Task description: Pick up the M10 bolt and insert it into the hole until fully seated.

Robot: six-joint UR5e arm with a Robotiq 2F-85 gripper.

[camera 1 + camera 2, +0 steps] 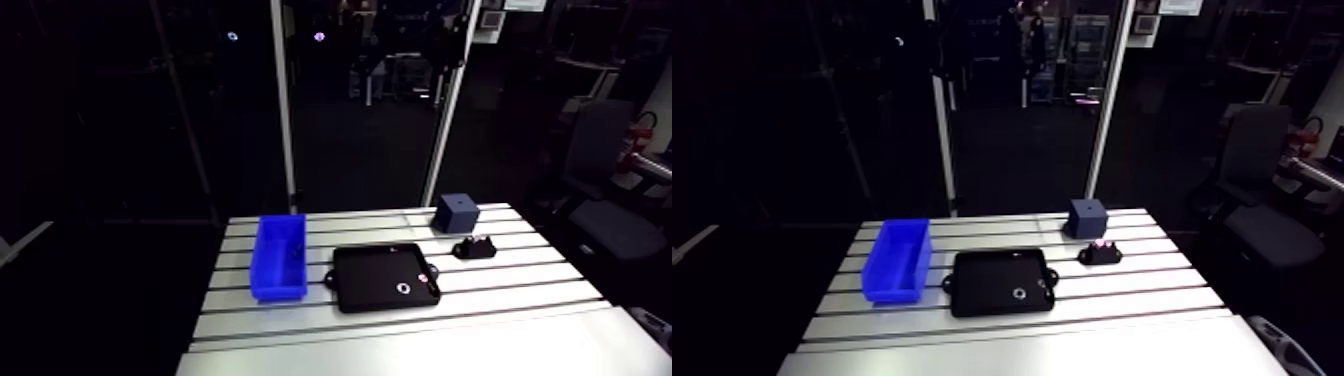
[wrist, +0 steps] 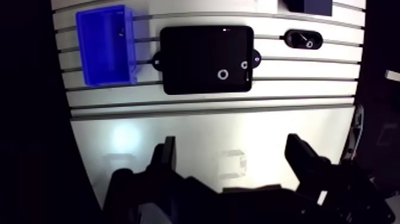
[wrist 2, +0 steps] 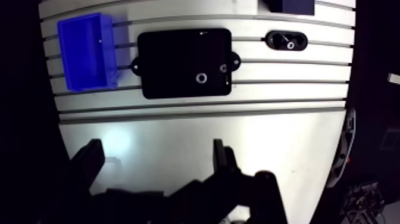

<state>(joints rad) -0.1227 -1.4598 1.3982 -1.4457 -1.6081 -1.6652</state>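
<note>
Approach step: gripper (image 2: 232, 146) wide open and empty, hovering well short of the tray (image 2: 190, 53); bolt hard to resolve, probably the dark speck (image 2: 121, 31) in the bin (image 2: 104, 77), so next move: travel there, descend centred.

The gripper (image 2: 232, 149) hovers high and points downward, well short of the black tray (image 2: 190, 53) ahead of it, its two dark fingers (image 2: 168, 156) spread wide apart.
</note>
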